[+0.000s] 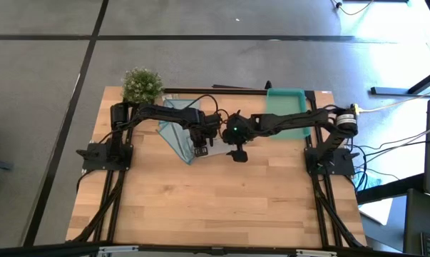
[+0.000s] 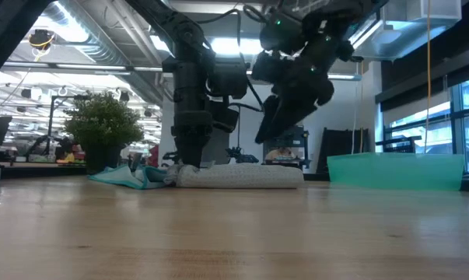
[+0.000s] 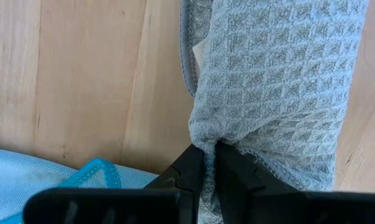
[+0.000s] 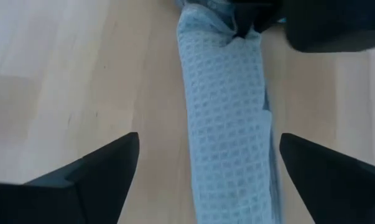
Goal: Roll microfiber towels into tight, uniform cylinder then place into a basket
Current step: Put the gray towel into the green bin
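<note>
**Grey roll pinned at one end, open right gripper above the other**

We have the pale grey waffle-weave microfiber towel (image 2: pixel 238 176) lying on the light wooden table (image 1: pixel 222 207) as a rolled cylinder. In the low view its long axis runs level across the table, from the left arm's side toward the teal-green rectangular plastic basket (image 2: pixel 396 170), which stands well apart from the roll's free end.

Our left gripper (image 3: pixel 210 163) is down at the roll's near end, its two fingers pressed close together and pinching a bunch of the grey cloth between them. Just beside that end lies the light blue microfiber towel (image 3: pixel 25 184), loose and unrolled.

Our right gripper (image 4: pixel 209 163) hangs above the roll with its fingers spread wide, one on each side of the cylinder, holding nothing. From its wrist view the roll runs straight away between the fingers toward the left gripper, so the fingers straddle the long axis. How far above the cloth they sit we cannot tell exactly; the low view suggests a clear gap.

We judge the right arm is the nearer one to the basket, so a carry would go along the roll's own axis.
</note>
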Motion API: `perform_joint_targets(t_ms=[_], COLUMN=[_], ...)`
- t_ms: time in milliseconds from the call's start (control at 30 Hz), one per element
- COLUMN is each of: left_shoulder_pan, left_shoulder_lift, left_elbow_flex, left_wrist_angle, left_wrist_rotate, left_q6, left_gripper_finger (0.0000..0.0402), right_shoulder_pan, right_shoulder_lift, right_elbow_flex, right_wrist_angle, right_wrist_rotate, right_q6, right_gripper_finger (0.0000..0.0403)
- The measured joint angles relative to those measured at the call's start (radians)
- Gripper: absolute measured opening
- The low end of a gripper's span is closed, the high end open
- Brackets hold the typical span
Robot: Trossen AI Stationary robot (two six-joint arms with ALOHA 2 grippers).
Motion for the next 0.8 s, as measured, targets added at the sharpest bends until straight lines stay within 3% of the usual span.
perform_joint_targets(t_ms=[800], left_shoulder_pan=[0.033], left_shoulder_lift=[0.0], left_elbow_flex=[0.0], left_wrist_angle=[0.006], left_wrist_rotate=[0.003], left_q6=[0.0], left_gripper_finger=[0.0034], right_shoulder_pan=[-0.068], right_shoulder_lift=[0.193], right_elbow_flex=[-0.001], right_wrist_angle=[0.133], right_wrist_rotate=[-0.083], right_q6=[-0.08], right_gripper_finger=[0.04])
